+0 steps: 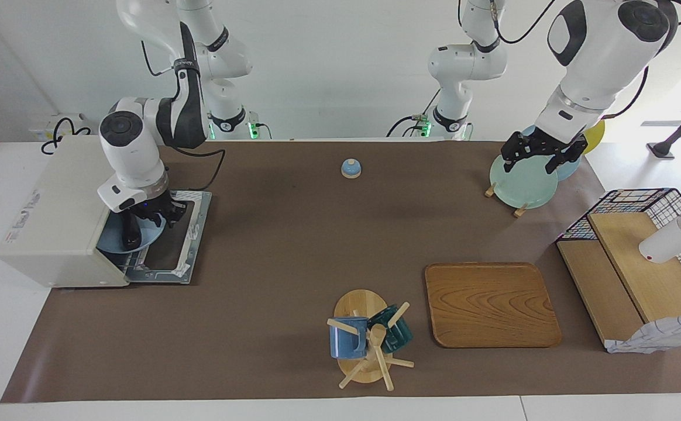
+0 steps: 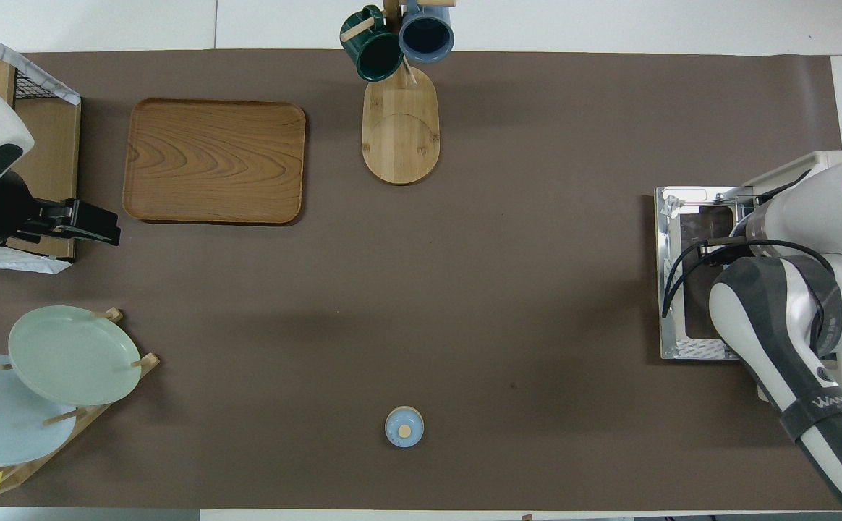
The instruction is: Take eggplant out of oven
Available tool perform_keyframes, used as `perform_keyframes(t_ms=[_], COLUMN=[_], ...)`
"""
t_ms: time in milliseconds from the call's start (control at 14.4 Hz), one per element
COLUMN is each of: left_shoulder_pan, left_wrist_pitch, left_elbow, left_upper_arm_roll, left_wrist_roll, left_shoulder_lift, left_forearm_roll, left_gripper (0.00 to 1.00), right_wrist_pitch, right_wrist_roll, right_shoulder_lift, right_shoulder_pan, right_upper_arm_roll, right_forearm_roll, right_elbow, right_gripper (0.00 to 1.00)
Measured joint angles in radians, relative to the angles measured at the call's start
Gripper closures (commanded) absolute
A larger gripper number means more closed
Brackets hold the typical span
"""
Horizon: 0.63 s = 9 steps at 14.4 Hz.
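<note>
Judging from its look, the eggplant (image 1: 130,229) should handle as a light, fairly firm but glossy and slippery thing, rounded enough to roll or squirt out of a pinch. Best hold is probably across the middle of its slender body, short axis between the fingers, with moderate squeeze so the skin is not bruised.

Location: it lies on a blue plate (image 1: 141,238) at the mouth of the cream-white toaster oven (image 1: 62,204), whose glass door (image 1: 174,245) is folded down flat on the brown mat. It is not yet out.

Right gripper (image 1: 148,217): down over the plate at the eggplant's upper end, fingers partly drawn in. Whether they actually clamp the eggplant or only stand at it cannot be told; the wrist hides the contact, and in the overhead view the arm covers it entirely.

Left gripper (image 1: 538,156): waits high up near the plate rack, fingers spread wide, holding nothing.
</note>
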Motion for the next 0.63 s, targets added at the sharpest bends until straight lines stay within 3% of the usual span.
perform_keyframes(t_ms=[209,348,626], left_shoulder_pan=[0.000,0.000,0.001], left_wrist_pitch=[0.000,0.000,0.000], left_elbow=[0.000,0.000,0.000], left_upper_arm_roll=[0.000,0.000,0.000], left_wrist_roll=[0.000,0.000,0.000], left_shoulder_lift=[0.000,0.000,0.000], left_forearm_roll=[0.000,0.000,0.000], left_gripper=[0.00,0.00,0.00], right_wrist_pitch=[0.043,0.047,0.042], right_wrist_roll=[-0.013,-0.023,-0.027], right_shoulder_lift=[-0.016,-0.024,-0.038], right_shoulder_pan=[-0.016,-0.024,-0.020], right_upper_arm_roll=[0.000,0.000,0.001], right_forearm_roll=[0.000,0.000,-0.023], right_elbow=[-0.051,-0.067,-0.071], right_gripper=[0.76,1.00,1.00])
